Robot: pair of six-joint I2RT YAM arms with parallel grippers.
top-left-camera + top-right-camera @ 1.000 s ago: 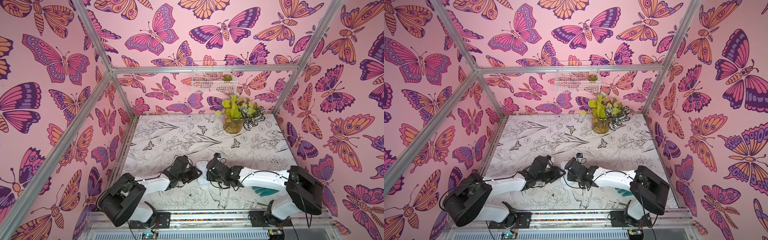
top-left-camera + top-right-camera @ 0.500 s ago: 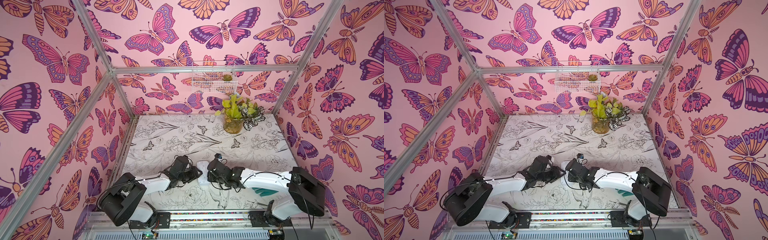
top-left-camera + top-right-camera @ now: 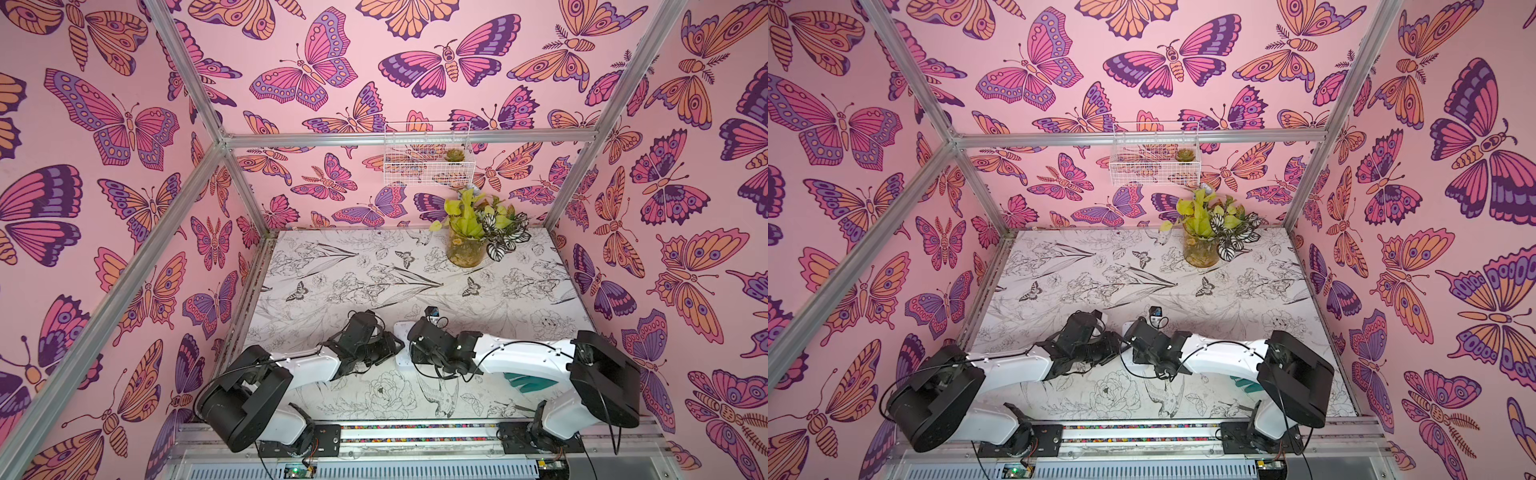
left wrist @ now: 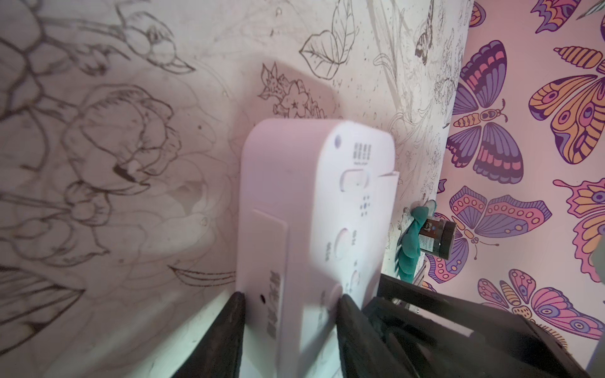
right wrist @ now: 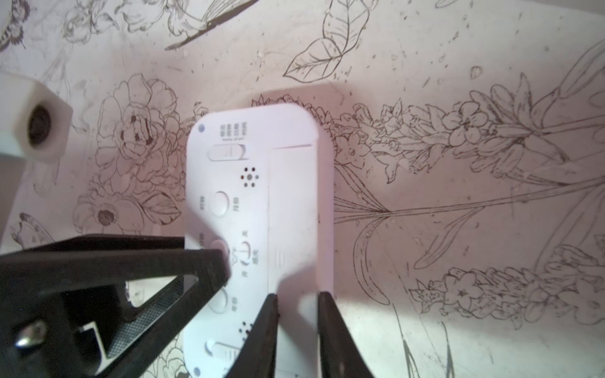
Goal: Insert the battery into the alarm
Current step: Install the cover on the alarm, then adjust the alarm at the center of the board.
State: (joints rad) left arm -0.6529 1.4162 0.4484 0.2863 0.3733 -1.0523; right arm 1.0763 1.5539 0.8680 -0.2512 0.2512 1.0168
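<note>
The white alarm (image 5: 248,196) is held back up just above the table, between the two wrists in a top view (image 3: 401,332). My left gripper (image 4: 291,296) is shut on the alarm (image 4: 311,212), one finger on each long side. One of its fingers (image 5: 209,261) reaches across the button side. My right gripper (image 5: 298,295) hovers over the long battery cover (image 5: 291,212). Its jaws stand a narrow gap apart with only the cover showing between them. The battery is out of view.
A teal glove (image 3: 523,380) lies under the right arm, with a small dark jar (image 4: 437,239) beside it. A glass jar of plants (image 3: 467,249) stands at the back right. A white wire basket (image 3: 428,153) hangs on the back wall.
The right arm has shifted slightly over the alarm. The left gripper and the alarm have stayed where they were.
</note>
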